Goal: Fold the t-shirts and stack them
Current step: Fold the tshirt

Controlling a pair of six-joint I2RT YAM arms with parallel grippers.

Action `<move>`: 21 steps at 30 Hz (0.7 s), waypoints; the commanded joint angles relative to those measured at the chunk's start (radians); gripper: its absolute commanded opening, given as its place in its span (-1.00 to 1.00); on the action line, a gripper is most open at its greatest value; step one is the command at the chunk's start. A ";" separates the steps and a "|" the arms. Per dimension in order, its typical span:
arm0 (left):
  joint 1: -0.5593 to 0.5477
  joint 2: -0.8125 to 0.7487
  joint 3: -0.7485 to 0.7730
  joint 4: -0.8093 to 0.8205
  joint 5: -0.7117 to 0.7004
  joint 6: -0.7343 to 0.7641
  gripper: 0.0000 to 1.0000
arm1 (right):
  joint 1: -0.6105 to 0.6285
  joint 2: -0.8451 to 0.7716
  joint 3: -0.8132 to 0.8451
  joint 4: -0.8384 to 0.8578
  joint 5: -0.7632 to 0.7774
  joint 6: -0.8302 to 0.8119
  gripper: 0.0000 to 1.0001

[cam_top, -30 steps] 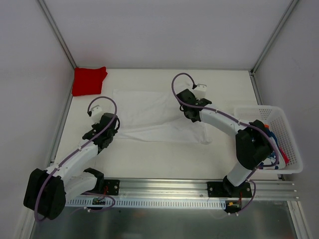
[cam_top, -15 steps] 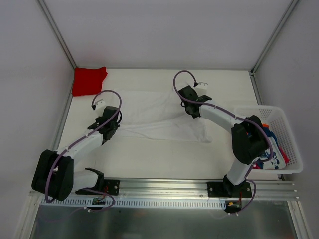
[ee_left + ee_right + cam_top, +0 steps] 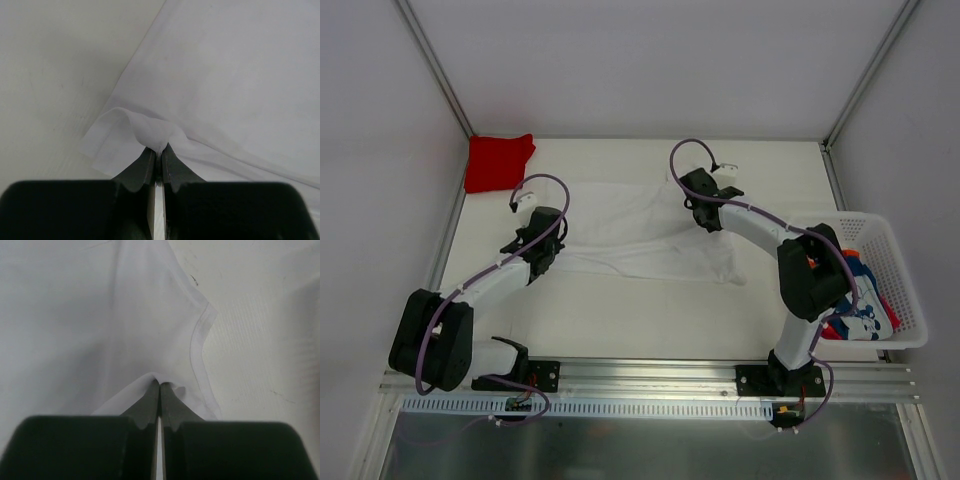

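One white t-shirt (image 3: 640,235) lies spread on the table (image 3: 650,310); we note a folded red t-shirt (image 3: 498,162) at its far-left corner. The left gripper (image 3: 157,150) and right gripper (image 3: 159,385) are each clamped tight on a pinch of the white cloth's edge.

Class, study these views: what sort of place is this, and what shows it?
Likely a robotics lab test cell: a left arm and right arm bolted to a rail, a white table walled by panels, and a white t-shirt, red t-shirt and basket laid out.
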 commanded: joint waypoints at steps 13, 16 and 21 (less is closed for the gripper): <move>0.037 0.063 0.063 0.055 -0.019 0.028 -0.98 | -0.061 0.081 0.136 0.012 -0.011 -0.028 -0.99; 0.041 0.086 0.081 0.059 -0.014 0.034 0.30 | -0.075 0.109 0.148 0.010 -0.022 -0.027 -0.99; 0.041 0.132 0.093 0.075 -0.005 0.034 0.98 | -0.082 0.129 0.156 0.012 -0.020 -0.022 0.98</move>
